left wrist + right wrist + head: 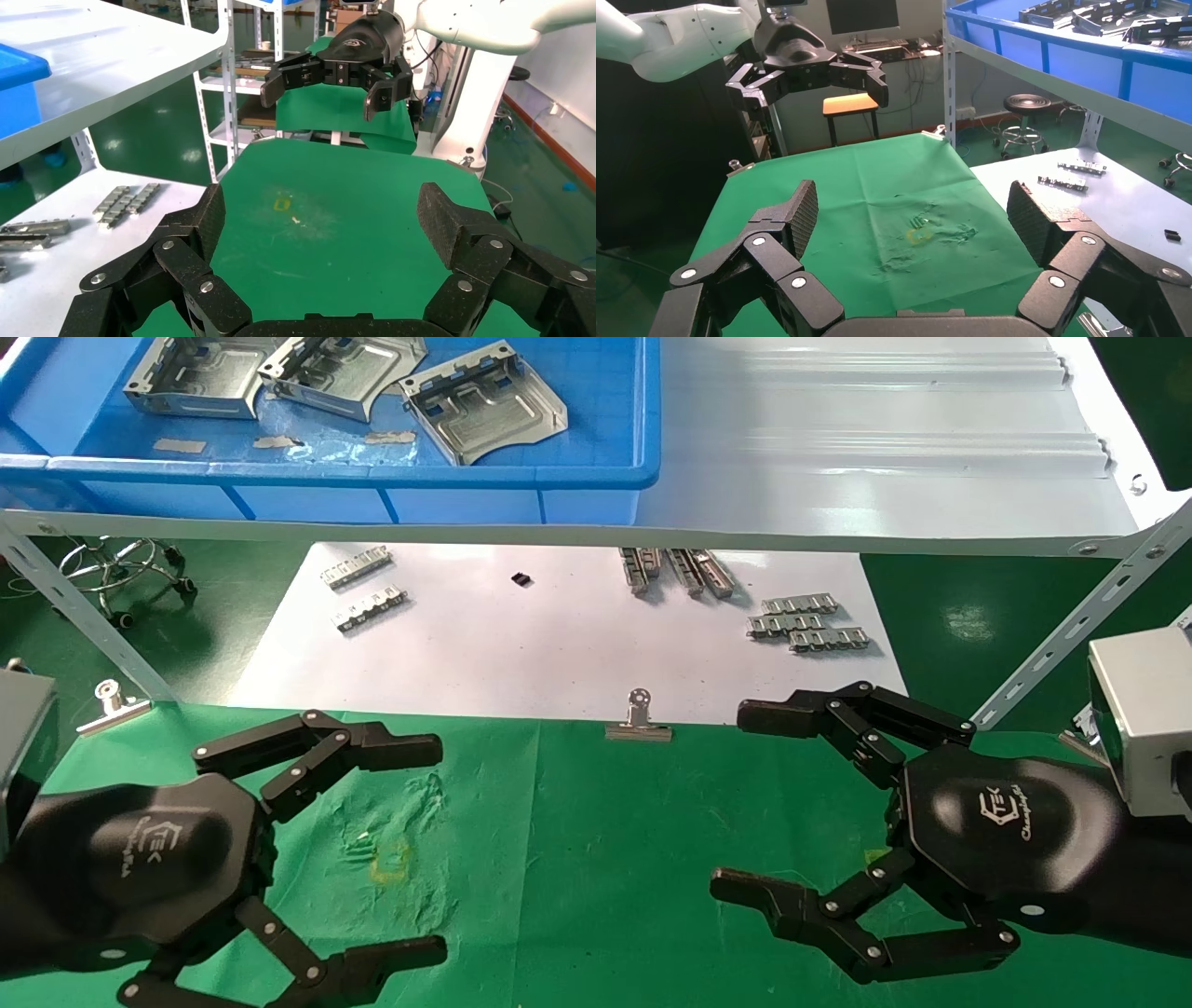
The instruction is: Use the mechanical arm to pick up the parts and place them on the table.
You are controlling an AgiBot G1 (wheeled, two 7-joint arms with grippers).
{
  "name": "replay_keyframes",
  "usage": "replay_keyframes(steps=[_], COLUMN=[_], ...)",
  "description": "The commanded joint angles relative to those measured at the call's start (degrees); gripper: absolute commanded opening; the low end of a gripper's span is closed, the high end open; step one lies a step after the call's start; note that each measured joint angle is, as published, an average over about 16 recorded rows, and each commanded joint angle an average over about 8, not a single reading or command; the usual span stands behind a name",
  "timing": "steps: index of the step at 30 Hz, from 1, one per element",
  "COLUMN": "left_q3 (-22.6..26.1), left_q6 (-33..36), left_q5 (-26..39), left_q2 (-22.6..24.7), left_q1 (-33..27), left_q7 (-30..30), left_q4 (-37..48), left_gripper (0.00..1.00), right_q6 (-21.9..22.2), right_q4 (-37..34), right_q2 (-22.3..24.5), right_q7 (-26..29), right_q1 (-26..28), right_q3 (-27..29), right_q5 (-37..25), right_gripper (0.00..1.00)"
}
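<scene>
Three shiny silver parts [484, 402] lie in a blue bin [596, 477] on the grey shelf at the top left; they also show in the right wrist view as parts [1102, 14]. My left gripper [438, 845] hovers open and empty over the green table [577, 859] at the lower left. Between its fingers [443, 217] I see only green cloth with a small yellow mark [282, 204]. My right gripper [736, 798] hangs open and empty over the table at the lower right, facing the left one.
A white paper sheet [540, 654] behind the cloth carries small toothed metal strips [805, 621] and strips [368, 589]. Binder clips [638, 719] hold the cloth's far edge. The shelf's front rail [596, 535] and a slanted brace [1071, 626] cross overhead.
</scene>
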Motion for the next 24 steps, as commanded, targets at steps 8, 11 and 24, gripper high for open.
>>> replay_keyframes(steps=[8,11,24], left_q3=[0.0,0.0,0.0], left_q6=[0.0,0.0,-0.5], left_q5=[0.0,0.0,0.1], left_q2=[0.0,0.0,0.2], left_q1=[0.0,0.0,-0.2], left_q7=[0.0,0.0,0.0], left_q4=[0.0,0.0,0.2], left_gripper=[1.0,1.0,1.0], right_q6=[0.0,0.0,0.0], right_q4=[0.0,0.0,0.0], right_q2=[0.0,0.0,0.0], right_q7=[0.0,0.0,0.0], right_q1=[0.0,0.0,0.0], right_q3=[0.0,0.0,0.0], right_q5=[0.0,0.0,0.0], right_gripper=[1.0,1.0,0.0])
